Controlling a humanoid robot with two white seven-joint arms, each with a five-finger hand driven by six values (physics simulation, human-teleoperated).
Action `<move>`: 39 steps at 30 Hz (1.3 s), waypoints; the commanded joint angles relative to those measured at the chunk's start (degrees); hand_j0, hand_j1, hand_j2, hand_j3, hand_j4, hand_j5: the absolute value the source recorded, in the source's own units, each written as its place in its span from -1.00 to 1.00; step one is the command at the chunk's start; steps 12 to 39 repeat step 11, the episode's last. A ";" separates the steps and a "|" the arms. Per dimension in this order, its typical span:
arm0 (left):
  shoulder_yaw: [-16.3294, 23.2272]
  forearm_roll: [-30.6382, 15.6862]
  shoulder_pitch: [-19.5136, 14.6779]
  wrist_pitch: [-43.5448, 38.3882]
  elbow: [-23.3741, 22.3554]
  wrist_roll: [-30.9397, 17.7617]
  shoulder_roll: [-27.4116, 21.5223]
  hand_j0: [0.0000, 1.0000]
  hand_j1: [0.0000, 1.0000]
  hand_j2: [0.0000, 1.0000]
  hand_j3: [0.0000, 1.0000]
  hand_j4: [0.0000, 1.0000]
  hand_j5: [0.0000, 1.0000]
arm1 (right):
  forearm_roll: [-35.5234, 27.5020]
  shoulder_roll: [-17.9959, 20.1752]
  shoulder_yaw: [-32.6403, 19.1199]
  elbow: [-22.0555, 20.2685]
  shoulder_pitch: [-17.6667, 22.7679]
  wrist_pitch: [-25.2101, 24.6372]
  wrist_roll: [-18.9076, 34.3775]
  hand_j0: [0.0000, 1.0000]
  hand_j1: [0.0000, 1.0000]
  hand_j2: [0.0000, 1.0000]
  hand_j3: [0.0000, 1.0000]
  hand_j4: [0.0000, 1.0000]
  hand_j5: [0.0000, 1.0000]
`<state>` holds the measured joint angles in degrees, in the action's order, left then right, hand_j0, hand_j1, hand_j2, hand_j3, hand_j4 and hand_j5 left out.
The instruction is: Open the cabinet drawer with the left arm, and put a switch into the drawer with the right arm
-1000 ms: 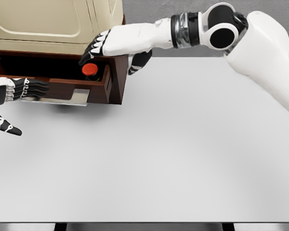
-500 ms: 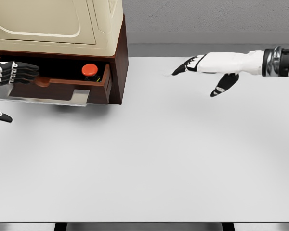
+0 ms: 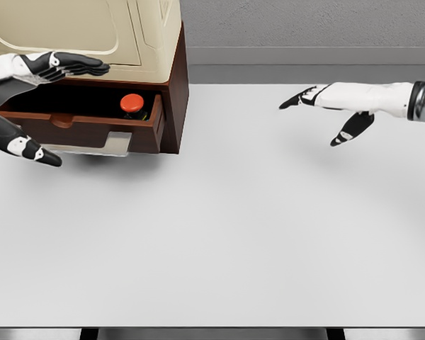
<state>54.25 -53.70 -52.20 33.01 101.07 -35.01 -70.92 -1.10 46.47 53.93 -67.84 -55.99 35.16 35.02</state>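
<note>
The brown cabinet (image 3: 173, 92) with a cream top stands at the table's back left, its drawer (image 3: 85, 131) pulled out. A switch with a red round button (image 3: 132, 103) sits inside the drawer at its right end. My left hand (image 3: 46, 106) is open at the far left, fingers stretched over the drawer's top edge and thumb (image 3: 28, 149) below its front, not gripping anything. My right hand (image 3: 326, 106) hovers open over the table at the right, empty, far from the cabinet.
The white table (image 3: 234, 234) spreads in front and to the right of the cabinet. A grey wall runs behind it. A pale flat panel (image 3: 117, 143) hangs under the drawer's front.
My right hand has drawn back from the drawer to the right side, leaving the switch inside. My left hand has lifted off the drawer front and spread open.
</note>
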 commanded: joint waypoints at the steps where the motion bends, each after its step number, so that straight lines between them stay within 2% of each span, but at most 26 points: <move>1: 0.16 0.62 0.00 1.99 0.00 0.01 4.56 1.00 1.00 1.00 1.00 1.00 1.00 | -0.39 0.03 -0.32 -0.01 0.00 -0.16 -0.02 1.00 1.00 1.00 1.00 1.00 1.00; 3: 0.51 1.94 0.08 1.99 0.00 0.01 5.79 1.00 1.00 1.00 1.00 1.00 1.00 | -0.39 -0.06 -0.32 -0.01 0.00 -0.16 -0.02 1.00 1.00 1.00 1.00 1.00 1.00; 6: 0.60 3.78 0.08 1.99 0.00 0.01 10.18 1.00 1.00 1.00 1.00 1.00 1.00 | -0.39 -0.15 -0.32 -0.01 0.00 -0.16 -0.02 1.00 1.00 1.00 1.00 1.00 1.00; 10: 0.60 4.13 0.08 1.99 0.00 0.01 12.12 1.00 1.00 1.00 1.00 1.00 1.00 | -0.30 -0.15 -0.32 -0.01 0.18 -0.16 -0.02 1.00 1.00 1.00 1.00 1.00 1.00; 39: 0.60 4.13 0.08 1.99 0.00 0.01 12.29 1.00 1.00 1.00 1.00 1.00 1.00 | -0.39 -0.06 -0.32 -0.01 0.18 -0.16 -0.02 1.00 1.00 1.00 1.00 1.00 1.00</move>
